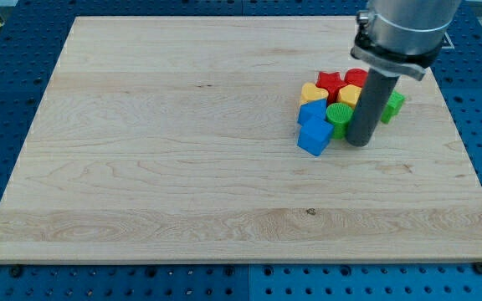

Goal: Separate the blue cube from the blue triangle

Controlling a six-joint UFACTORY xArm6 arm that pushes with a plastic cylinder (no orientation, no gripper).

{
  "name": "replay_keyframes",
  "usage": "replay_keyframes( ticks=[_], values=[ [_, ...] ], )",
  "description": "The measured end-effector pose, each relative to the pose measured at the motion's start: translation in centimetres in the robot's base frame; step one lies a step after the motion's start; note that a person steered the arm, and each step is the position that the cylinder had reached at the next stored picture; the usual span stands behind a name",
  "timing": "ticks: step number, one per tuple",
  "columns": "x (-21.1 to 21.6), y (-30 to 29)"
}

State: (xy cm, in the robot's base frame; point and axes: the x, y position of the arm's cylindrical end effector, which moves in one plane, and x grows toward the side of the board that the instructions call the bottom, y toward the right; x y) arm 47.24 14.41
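Observation:
The blue cube [314,137] lies at the lower left of a tight cluster on the right of the wooden board [182,150]. The blue triangle [312,112] sits just above it and touches it. My tip [358,144] rests on the board just right of the blue cube, below the green round block [339,115]. The rod hides part of the cluster behind it.
The cluster also holds a yellow block [312,91], a red star [331,82], a red block [356,78], a yellow block [350,94] and a green block [394,104] right of the rod. Blue perforated table surrounds the board.

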Motion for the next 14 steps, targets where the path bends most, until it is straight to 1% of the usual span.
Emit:
replay_keyframes(
  ticks=[1,2,4,6,7,8,11,12,14],
  values=[
    [1.5,-2.7],
    [0.6,-4.8],
    [-1.1,-1.8],
    [-2.4,-4.3],
    [-2.4,-4.3],
    [-2.1,-5.9],
    [-2.6,-13.2],
    [-2.1,-16.4],
    [1.1,-22.5]
  ],
)
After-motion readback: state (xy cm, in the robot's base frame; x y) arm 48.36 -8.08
